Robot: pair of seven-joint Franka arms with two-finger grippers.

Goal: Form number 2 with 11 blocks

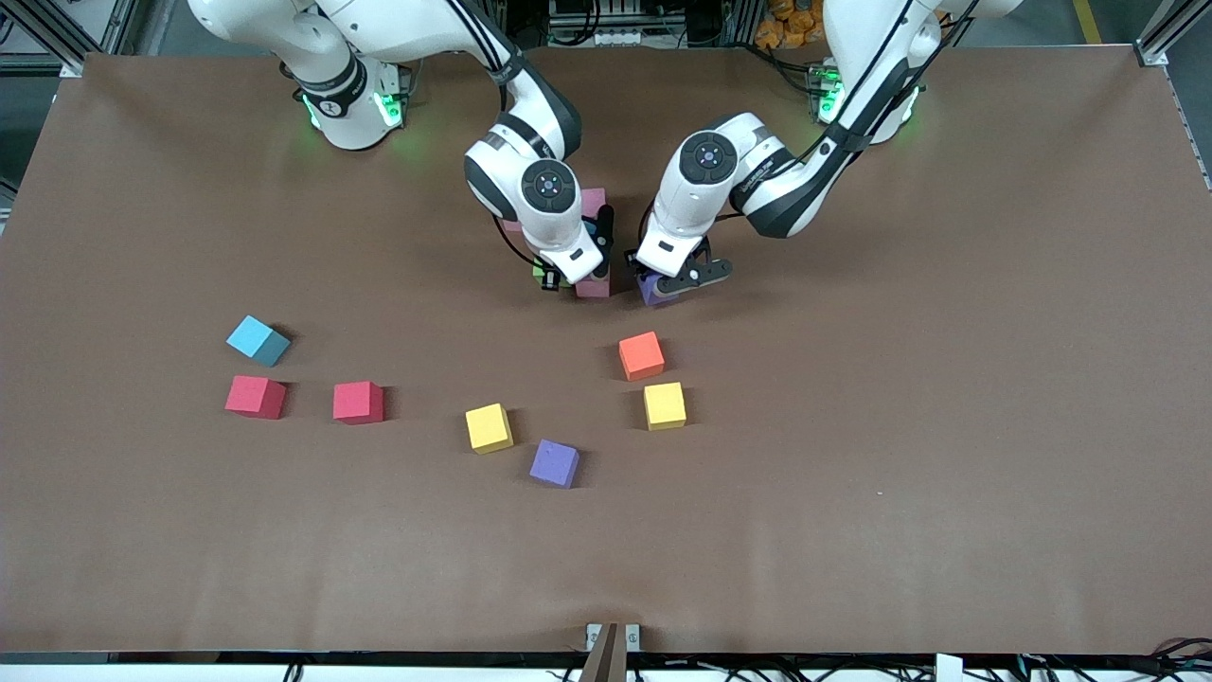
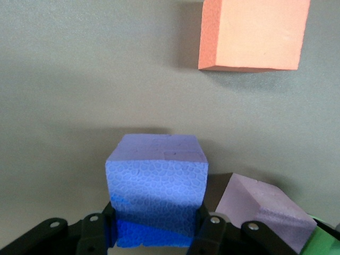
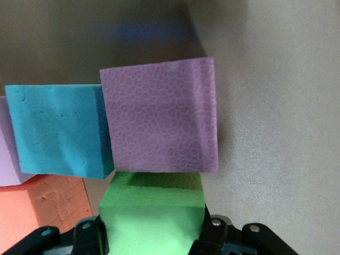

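My left gripper (image 1: 660, 284) (image 2: 156, 229) is shut on a purple block (image 1: 651, 288) (image 2: 155, 183), held low at the table beside a pink block (image 1: 594, 284) (image 2: 265, 212). My right gripper (image 1: 554, 277) (image 3: 151, 234) is shut on a green block (image 1: 544, 275) (image 3: 154, 212), which sits right against that pink block (image 3: 162, 117). In the right wrist view a blue block (image 3: 58, 130) and an orange block (image 3: 45, 207) adjoin them. Another pink block (image 1: 594, 202) shows past the right arm, which hides most of this cluster in the front view.
Loose blocks lie nearer the front camera: orange (image 1: 641, 355) (image 2: 252, 34), yellow (image 1: 665, 405), yellow (image 1: 489, 427), purple (image 1: 554, 463). Toward the right arm's end are two red ones (image 1: 358, 402) (image 1: 255, 396) and a blue one (image 1: 258, 340).
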